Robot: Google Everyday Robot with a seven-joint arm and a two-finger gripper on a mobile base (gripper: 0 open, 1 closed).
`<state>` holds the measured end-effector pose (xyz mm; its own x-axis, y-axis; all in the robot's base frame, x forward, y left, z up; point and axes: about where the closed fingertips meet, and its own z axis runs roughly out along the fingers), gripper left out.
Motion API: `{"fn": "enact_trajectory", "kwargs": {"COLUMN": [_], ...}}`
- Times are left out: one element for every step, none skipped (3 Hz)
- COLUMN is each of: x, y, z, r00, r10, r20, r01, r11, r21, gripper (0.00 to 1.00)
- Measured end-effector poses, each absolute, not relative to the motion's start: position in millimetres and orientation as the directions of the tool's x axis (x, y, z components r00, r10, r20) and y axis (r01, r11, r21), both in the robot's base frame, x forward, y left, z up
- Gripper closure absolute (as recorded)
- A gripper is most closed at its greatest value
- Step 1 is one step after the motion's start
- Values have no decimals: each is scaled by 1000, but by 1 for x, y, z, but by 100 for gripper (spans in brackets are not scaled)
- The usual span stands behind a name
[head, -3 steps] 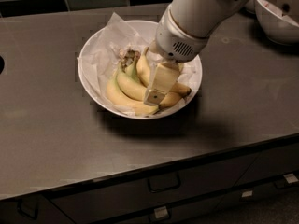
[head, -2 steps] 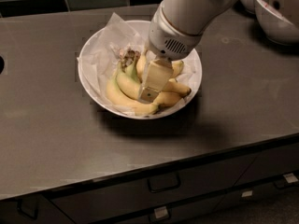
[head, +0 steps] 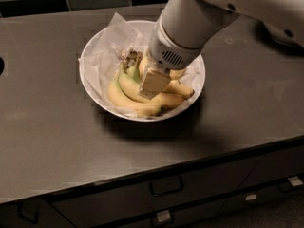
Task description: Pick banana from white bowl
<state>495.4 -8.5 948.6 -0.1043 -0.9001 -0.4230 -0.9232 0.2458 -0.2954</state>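
Note:
The wide white bowl sits on the dark counter, lined with crumpled white paper. A bunch of yellow bananas lies in it, stems toward the far left and tips toward the right. My gripper reaches down from the upper right into the bowl. It sits right on top of the middle of the bunch. The white arm hides the far right part of the bowl and some of the bananas.
The dark grey counter runs around the bowl, with its front edge below. Drawers with handles are under it. A dark round opening shows at the left edge. A dark tiled wall stands behind.
The gripper has shifted left onto the banana bunch. The arm now covers more of the bowl's right side and the upper right corner. The bananas have not visibly moved.

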Motion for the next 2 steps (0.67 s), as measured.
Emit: {"fn": "enact_trajectory", "kwargs": {"x": [503, 503], "y": [3, 13], "z": [930, 925], "r00": [-127, -119], "r10": [-890, -892], "r20": [-439, -436], "r01": [-905, -906], "r11": [285, 277], "r21": [-316, -321], "gripper": [45, 47]}}
